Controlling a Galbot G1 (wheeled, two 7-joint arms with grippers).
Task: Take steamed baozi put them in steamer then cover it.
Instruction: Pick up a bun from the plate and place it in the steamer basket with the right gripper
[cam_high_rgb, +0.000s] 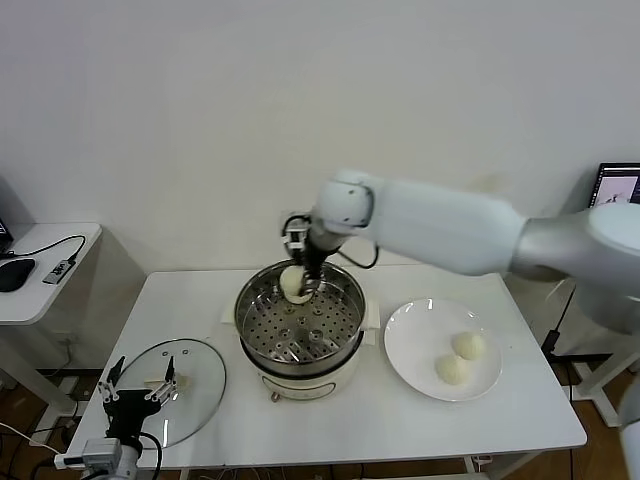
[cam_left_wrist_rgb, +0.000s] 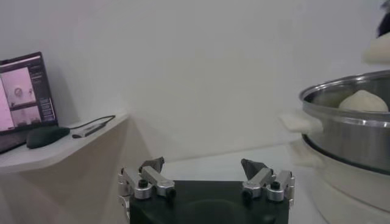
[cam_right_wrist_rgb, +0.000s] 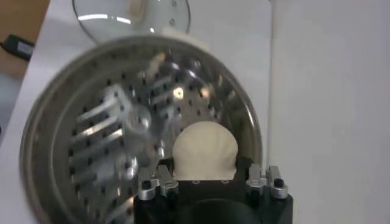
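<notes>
Baozi number one, a smooth pale cream-white round bun (cam_high_rgb: 294, 283), is clamped in the right gripper (cam_high_rgb: 303, 286) just above the far rim of the steamer (cam_high_rgb: 300, 315), a round shiny steel pot with a perforated steel tray on a cream-white base. In the right wrist view the bun (cam_right_wrist_rgb: 205, 149) sits snug between the fingers, so they're clenched on it, with the holed tray (cam_right_wrist_rgb: 116, 140) underneath. Two more cream-white buns (cam_high_rgb: 468, 345) (cam_high_rgb: 452, 369) sit side by side on the flat round white plate (cam_high_rgb: 410, 340), just to the right of the steamer. The cover, a round clear glass lid with a metal rim and cream-white bar handle (cam_high_rgb: 195, 385), lies flat on the white table (cam_high_rgb: 400, 420) left of the pot. The left gripper (cam_high_rgb: 137, 393) is held level, well up, at the table's near-left corner by the lid, fingers (cam_left_wrist_rgb: 152, 165) spread wide apart, gripping nothing. Off to the left there's a small white side desk (cam_high_rgb: 40, 290) with a black mouse (cam_high_rgb: 14, 273).
</notes>
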